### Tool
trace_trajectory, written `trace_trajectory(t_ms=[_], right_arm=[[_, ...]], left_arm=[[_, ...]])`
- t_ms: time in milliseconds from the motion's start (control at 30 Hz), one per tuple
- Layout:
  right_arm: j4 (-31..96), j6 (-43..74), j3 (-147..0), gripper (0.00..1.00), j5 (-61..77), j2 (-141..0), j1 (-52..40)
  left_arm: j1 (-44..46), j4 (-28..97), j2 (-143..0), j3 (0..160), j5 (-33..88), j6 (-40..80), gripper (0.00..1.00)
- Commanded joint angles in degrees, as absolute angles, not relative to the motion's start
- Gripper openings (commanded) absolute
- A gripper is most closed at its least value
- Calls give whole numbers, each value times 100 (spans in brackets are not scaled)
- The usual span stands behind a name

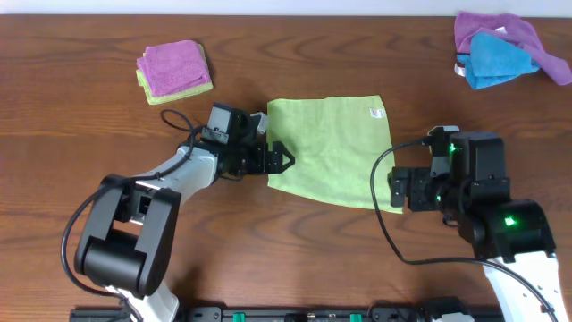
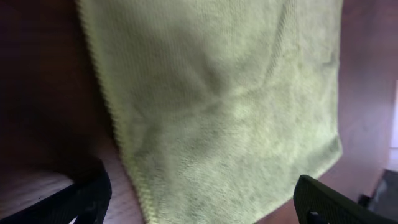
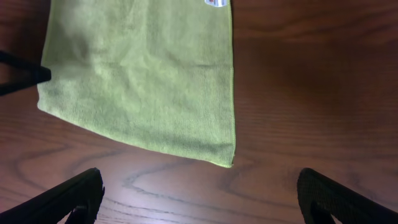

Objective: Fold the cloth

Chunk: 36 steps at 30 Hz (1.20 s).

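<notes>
The lime yellow-green cloth lies spread flat on the wooden table, its white tag at the far right corner. My left gripper is open and low at the cloth's left edge. In the left wrist view the cloth fills the middle of the frame, with one edge running down between the open fingers. My right gripper is open and empty, just off the cloth's front right corner. In the right wrist view the cloth and its tag lie ahead of the open fingers, which are over bare wood.
A folded purple cloth on a folded pale green one lies at the back left. A purple and a bright blue cloth lie bunched at the back right. A tip of my left gripper shows in the right wrist view.
</notes>
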<state>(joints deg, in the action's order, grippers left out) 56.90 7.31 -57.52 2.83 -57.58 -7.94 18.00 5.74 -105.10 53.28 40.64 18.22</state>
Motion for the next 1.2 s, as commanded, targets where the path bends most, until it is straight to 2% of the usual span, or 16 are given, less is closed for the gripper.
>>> trace_trajectory(t_ms=[0, 300, 633, 1167], right_arm=[[5677, 657, -5734, 99, 329, -5728, -757], [5581, 652, -5734, 99, 368, -5739, -757], [5496, 652, -5734, 99, 370, -5739, -757], [5494, 652, -5734, 99, 368, -5739, -757]], left_arm=[[1796, 871, -10798, 5260, 4394, 1885, 95], [1802, 1350, -10801, 5260, 5122, 1885, 95], [1793, 1251, -10801, 5260, 6364, 1892, 95], [1723, -1133, -10798, 5266, 8357, 3671, 95]])
